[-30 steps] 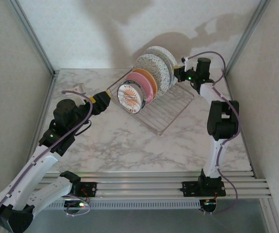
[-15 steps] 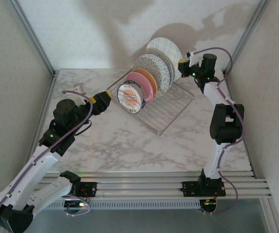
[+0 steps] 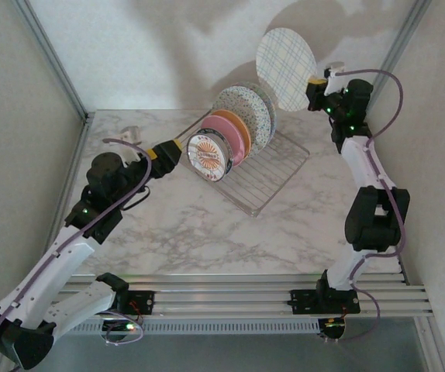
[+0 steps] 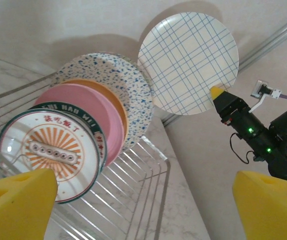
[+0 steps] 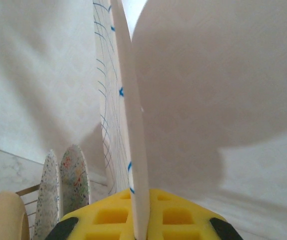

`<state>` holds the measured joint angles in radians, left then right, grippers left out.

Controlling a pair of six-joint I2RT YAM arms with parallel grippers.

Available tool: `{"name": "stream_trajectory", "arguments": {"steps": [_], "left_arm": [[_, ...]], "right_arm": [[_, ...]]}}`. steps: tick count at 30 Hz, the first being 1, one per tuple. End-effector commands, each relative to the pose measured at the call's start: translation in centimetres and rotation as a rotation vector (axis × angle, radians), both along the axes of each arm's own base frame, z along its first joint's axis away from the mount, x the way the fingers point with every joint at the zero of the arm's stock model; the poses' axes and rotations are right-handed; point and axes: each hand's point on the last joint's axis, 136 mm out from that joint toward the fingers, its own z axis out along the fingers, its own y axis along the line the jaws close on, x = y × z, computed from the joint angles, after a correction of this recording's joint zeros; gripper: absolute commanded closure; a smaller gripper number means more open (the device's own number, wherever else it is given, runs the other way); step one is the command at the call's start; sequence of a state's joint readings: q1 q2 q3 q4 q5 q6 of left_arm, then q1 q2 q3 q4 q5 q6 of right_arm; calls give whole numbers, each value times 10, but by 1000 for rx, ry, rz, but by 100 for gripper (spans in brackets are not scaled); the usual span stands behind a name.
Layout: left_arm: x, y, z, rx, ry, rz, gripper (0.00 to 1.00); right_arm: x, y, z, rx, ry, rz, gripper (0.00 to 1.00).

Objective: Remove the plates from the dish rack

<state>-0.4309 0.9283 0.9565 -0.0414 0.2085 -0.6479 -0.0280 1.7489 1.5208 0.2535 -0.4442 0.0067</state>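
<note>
Progress is early: one plate, the white plate with blue crossed lines (image 3: pixel 286 68), is up out of the dish rack (image 3: pixel 277 174). Your right gripper (image 3: pixel 316 84) holds it upright, pads clamped on its lower rim, high at the back right. Left in the rack are the sunburst plate (image 3: pixel 208 155) at the front, then the pink plate (image 3: pixel 238 139), the orange plate (image 3: pixel 232 117) and the speckled plates (image 3: pixel 247 107). Your left gripper (image 3: pixel 177 146) hovers some way from the sunburst plate, fingers wide apart and holding nothing. The lifted plate sits near the back wall and the right frame post (image 3: pixel 397 46), so you have little margin there; the table (image 3: pixel 191 225) in front of the rack gives you room
</note>
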Motion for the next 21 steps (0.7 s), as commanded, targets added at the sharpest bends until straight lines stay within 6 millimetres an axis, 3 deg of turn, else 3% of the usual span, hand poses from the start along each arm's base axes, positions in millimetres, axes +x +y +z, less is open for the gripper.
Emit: {"name": "stream_trajectory", "arguments": {"steps": [1,8,14,18,21], "left_arm": [[0,-15,34,-78,-63,-58,10],[24,-47,43,-192,-16,-133,12],[48,-81,47,-353,56,-212,13],[65,-105,43,-449,143,-261,14],[76,-122,43,-496,194,-290,15]], "right_arm": [[-25,-24,66,57,-142,-100,100],[-65,-35,95,253,-66,-158,100],[-97,-29,105,584,132,-147,100],[-111,-9,100,739,307,-75,100],[-121,18,95,805,415,-2,100]]}}
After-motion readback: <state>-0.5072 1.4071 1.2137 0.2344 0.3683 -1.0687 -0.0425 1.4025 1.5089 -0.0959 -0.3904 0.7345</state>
